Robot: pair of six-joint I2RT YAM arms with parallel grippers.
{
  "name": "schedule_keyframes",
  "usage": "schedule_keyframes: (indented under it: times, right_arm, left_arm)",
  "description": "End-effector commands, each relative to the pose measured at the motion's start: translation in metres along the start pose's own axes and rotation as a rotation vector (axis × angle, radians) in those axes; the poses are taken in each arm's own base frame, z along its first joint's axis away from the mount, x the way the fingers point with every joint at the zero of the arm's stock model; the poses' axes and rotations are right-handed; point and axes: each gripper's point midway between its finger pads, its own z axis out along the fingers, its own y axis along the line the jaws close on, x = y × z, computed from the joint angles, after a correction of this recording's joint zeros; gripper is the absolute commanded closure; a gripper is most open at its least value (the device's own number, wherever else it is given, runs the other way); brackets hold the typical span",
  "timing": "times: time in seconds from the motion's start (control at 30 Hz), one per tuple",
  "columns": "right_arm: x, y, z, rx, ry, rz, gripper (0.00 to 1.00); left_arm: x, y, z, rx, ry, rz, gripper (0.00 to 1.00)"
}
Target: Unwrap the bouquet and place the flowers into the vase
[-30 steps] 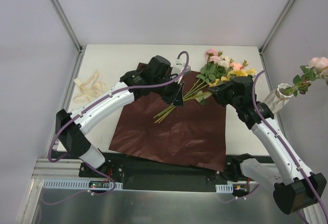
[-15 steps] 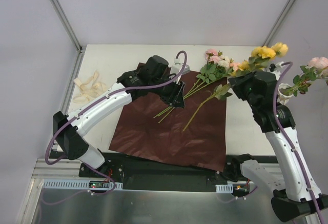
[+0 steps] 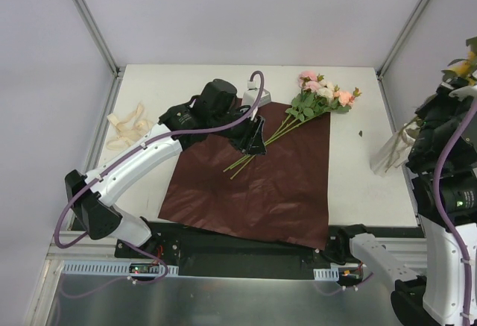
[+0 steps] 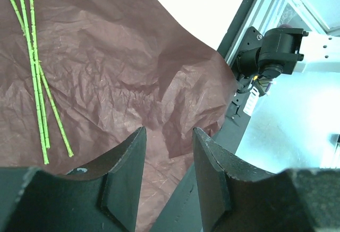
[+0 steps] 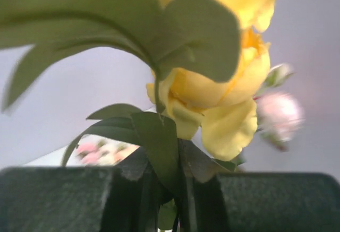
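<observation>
The dark red wrapping paper (image 3: 253, 184) lies spread flat on the table. Pink and cream flowers (image 3: 322, 91) rest on its far edge, their green stems (image 3: 257, 151) running down to my left gripper (image 3: 256, 141). That gripper hovers open over the paper (image 4: 117, 72) with nothing between its fingers, the stems (image 4: 37, 83) off to its left. My right gripper (image 5: 170, 189) is raised at the far right, shut on the stem of a yellow rose (image 5: 223, 104) (image 3: 466, 65). The white vase (image 3: 391, 153) stands just left of that arm, partly hidden by it.
A loose cream ribbon (image 3: 130, 128) lies at the table's left side. A blurred pink bloom (image 5: 279, 115) shows beside the yellow rose. Frame posts and grey walls close in the table's far corners. The right arm's base (image 4: 276, 51) sits at the near edge.
My right gripper has lifted the yellow rose off the paper and carried it up and right, beside the vase. My left gripper has opened.
</observation>
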Motion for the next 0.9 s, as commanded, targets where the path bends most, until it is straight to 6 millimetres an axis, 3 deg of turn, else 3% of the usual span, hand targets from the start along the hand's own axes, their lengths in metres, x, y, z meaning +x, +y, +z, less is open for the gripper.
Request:
schedule_keyframes:
  times: [0.0, 0.33, 0.43, 0.47, 0.67, 0.87]
  right_arm:
    - [-0.068, -0.057, 0.002, 0.322, -0.214, -0.224, 0.87]
    - [-0.094, -0.055, 0.044, 0.378, -0.289, -0.187, 0.89]
    - [-0.099, -0.051, 0.047, 0.362, -0.317, -0.152, 0.90]
    - [-0.094, -0.044, 0.053, 0.333, -0.321, -0.146, 0.90]
    - [-0.086, -0.048, 0.064, 0.301, -0.371, -0.087, 0.92]
    - [-0.062, -0.049, 0.076, 0.254, -0.362, -0.077, 0.96]
  left_arm:
    - [-0.008, -0.008, -0.009, 0.008, -0.047, 0.049, 0.61]
    - [-0.008, -0.008, -0.010, 0.010, -0.049, 0.056, 0.61]
    - [-0.008, -0.004, -0.014, -0.018, -0.060, 0.070, 0.61]
    - [-0.009, -0.004, -0.016, -0.022, -0.069, 0.078, 0.61]
    - [-0.009, -0.002, -0.017, -0.032, -0.073, 0.085, 0.60]
    - [-0.007, -0.001, -0.015, -0.033, -0.063, 0.086, 0.60]
